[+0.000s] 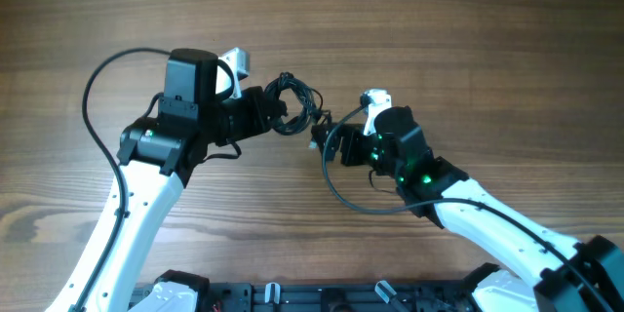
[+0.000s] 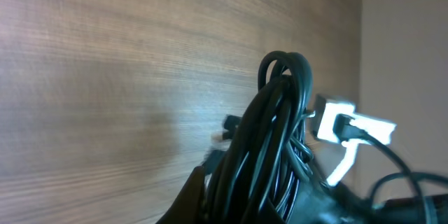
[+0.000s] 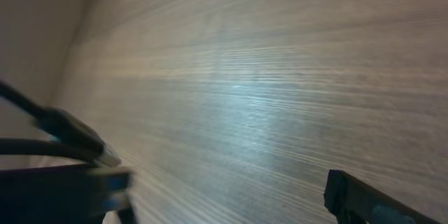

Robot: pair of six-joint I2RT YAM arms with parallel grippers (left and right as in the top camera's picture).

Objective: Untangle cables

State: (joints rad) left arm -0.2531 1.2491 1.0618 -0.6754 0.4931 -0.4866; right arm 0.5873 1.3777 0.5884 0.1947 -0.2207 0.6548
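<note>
**A:** Where does the overhead view sit?

**B:** High above, looking straight down on the brown wood-grain table [image 1: 468, 19]. The two white-and-black robot arms [image 1: 115, 244] enter from its bottom edge.

**A:** And the wrist views?

**B:** Both are low and tilted, skimming that same wood. The left one sits close behind the coil of thin black cables [image 2: 273, 147], which the overhead also shows mid-table

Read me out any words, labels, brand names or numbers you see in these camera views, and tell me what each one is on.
None: no lettering can be read in any view.
The cables and the plug show no markings.
The table is plain wood grain.
The white block in the left wrist view is washed out by glare and blurred, so any print on it cannot be told.
</note>
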